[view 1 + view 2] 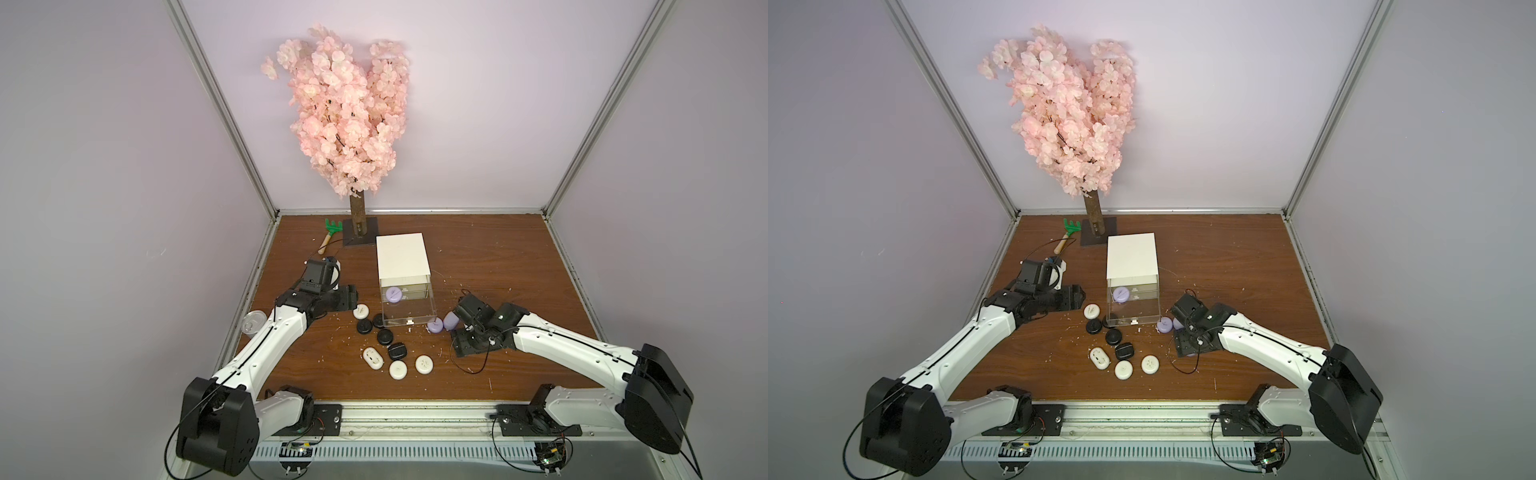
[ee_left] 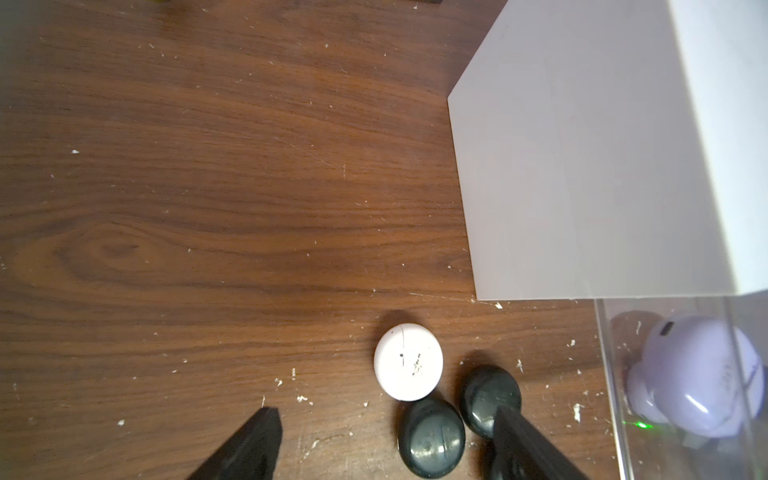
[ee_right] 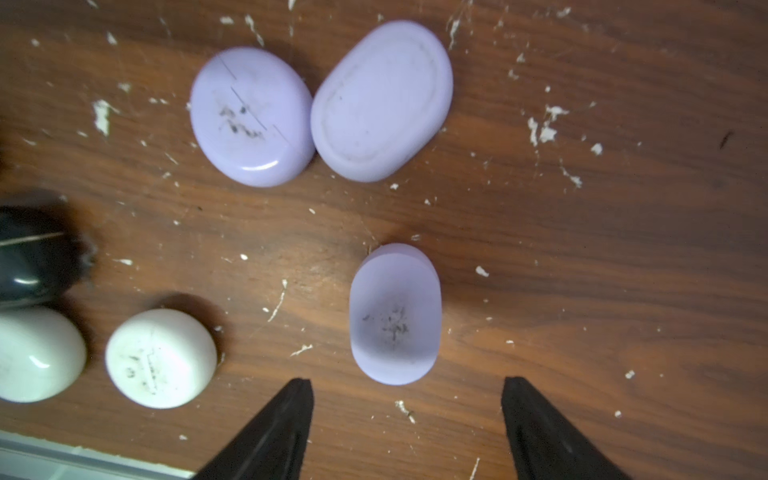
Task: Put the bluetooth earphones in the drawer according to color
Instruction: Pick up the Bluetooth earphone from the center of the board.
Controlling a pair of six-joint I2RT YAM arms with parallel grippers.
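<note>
The drawer (image 1: 402,259) (image 1: 1131,253) stands mid-table, its clear bottom tray (image 1: 432,309) pulled out with a lavender case (image 1: 393,294) (image 2: 698,374) inside. Several white (image 1: 398,369) and black (image 1: 384,336) bluetooth earphones lie in front of it. My left gripper (image 1: 354,297) (image 2: 386,411) is open beside a white case (image 2: 408,361) and two black ones (image 2: 432,436); one finger overlaps the farther black case (image 2: 486,390). My right gripper (image 1: 467,347) (image 3: 407,388) is open. One lavender case (image 3: 395,311) lies just ahead of its tips, and two more (image 3: 249,116) (image 3: 382,99) lie beyond.
A pink blossom tree (image 1: 345,112) on a dark base stands at the back, a green toy rake (image 1: 332,232) beside it. A clear round lid (image 1: 253,322) lies at the table's left edge. White crumbs dot the wooden top (image 1: 498,266). Walls enclose three sides.
</note>
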